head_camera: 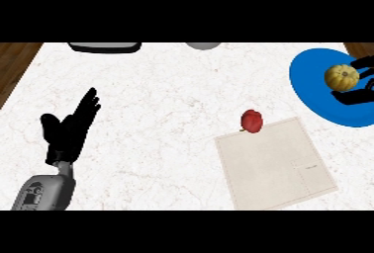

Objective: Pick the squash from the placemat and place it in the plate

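**Asker:** Head view, looking down at the white marble counter (161,89): where is the squash?

**Describer:** The yellow squash (341,76) sits over the blue plate (310,91) at the counter's right edge, near the far corner. The right hand (355,81) reaches in from that edge; its black fingers curl around the squash from both sides, holding it.

**Asker:** So it is off the placemat?

**Describer:** Yes. The beige placemat (274,163) lies toward the near right corner. A red pepper (252,121) rests at the mat's far edge.

**Asker:** What remains?

**Describer:** I judge the carry nearly done: only letting go and pulling back are left. Whether the squash already touches the plate, I cannot tell.

**Asker:** And the other hand?

**Describer:** The left hand (70,131) rests open near the left edge, fingers straight, holding nothing.
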`<state>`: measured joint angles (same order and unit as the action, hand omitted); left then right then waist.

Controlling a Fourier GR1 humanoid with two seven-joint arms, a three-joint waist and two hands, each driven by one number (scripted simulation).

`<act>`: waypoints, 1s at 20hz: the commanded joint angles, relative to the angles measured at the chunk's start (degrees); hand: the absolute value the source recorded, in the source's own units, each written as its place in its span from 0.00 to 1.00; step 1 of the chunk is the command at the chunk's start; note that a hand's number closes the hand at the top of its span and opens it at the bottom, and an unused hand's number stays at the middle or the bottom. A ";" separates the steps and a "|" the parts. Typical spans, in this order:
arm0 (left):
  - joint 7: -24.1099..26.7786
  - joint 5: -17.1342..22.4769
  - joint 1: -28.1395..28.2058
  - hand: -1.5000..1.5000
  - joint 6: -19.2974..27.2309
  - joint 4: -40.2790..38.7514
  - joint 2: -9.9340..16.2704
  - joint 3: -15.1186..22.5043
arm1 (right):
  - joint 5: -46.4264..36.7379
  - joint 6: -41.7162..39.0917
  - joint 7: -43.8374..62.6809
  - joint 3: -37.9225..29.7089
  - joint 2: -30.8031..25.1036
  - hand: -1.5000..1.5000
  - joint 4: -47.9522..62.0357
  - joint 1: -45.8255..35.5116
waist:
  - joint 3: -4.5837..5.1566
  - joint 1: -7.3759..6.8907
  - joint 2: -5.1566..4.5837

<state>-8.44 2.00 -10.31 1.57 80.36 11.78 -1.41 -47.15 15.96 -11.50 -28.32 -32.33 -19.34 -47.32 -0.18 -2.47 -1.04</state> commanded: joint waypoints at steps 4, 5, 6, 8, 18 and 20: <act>-3.13 0.46 -3.01 0.50 -0.36 1.16 0.39 -0.27 | 2.94 -3.45 -11.63 -2.51 -2.62 0.00 5.37 -0.15 | -0.18 -0.83 -0.42; -1.73 0.97 -1.33 0.50 -0.60 0.17 0.45 -1.19 | 2.82 -0.90 -12.53 -2.47 -1.73 0.00 5.34 -0.01 | -0.11 -0.65 -0.27; 0.11 0.12 -1.39 0.50 -0.17 -2.18 -0.94 -0.26 | 3.33 -1.71 -14.96 -2.70 -3.18 0.00 3.90 -0.86 | -0.06 -0.06 -0.21; 1.32 0.33 1.22 0.50 -0.61 -0.03 0.18 -1.02 | 5.96 0.13 -20.00 -4.69 -1.63 0.00 2.24 -0.34 | -0.05 -0.01 0.17; 0.32 -0.98 0.50 0.50 -0.06 -0.46 -0.47 -0.14 | 20.77 -19.04 -21.49 -15.43 -4.76 0.00 5.33 -5.60 | 0.05 1.16 0.55; -0.62 0.77 0.81 0.50 -1.02 1.11 1.05 -2.09 | 22.22 -25.48 -19.71 -15.93 -6.37 0.00 6.51 -3.75 | 0.10 1.78 0.95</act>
<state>-8.61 1.87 -10.25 1.32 79.89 12.00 -2.65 -28.79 -0.93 -33.68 -41.60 -36.17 -15.09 -51.71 -0.10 -1.13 -0.38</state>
